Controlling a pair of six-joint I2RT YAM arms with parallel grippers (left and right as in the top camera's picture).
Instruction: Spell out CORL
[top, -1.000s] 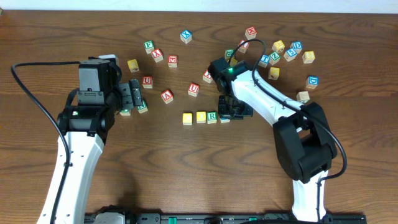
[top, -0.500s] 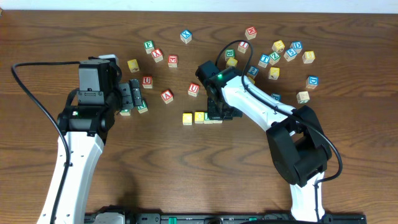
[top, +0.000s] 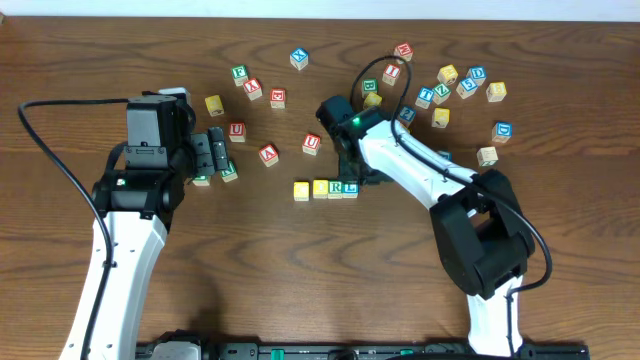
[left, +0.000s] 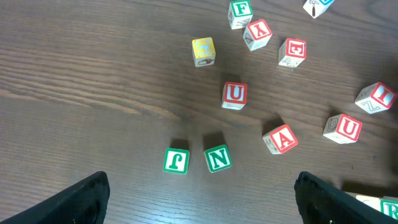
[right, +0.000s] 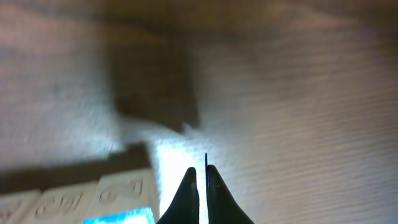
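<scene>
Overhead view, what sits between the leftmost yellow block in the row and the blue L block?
In the overhead view, a second yellow block and the green R block sit between them, all in one line.

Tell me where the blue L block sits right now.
Overhead view: the L block is at the right end of the four-block row near the picture's middle, directly beside the R block on its left.

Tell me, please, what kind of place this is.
Probably a robotics lab bench, not a home: a left robot arm and a right robot arm stand at a wooden table, with lettered cubes scattered and a row of four cubes lined up.
</scene>
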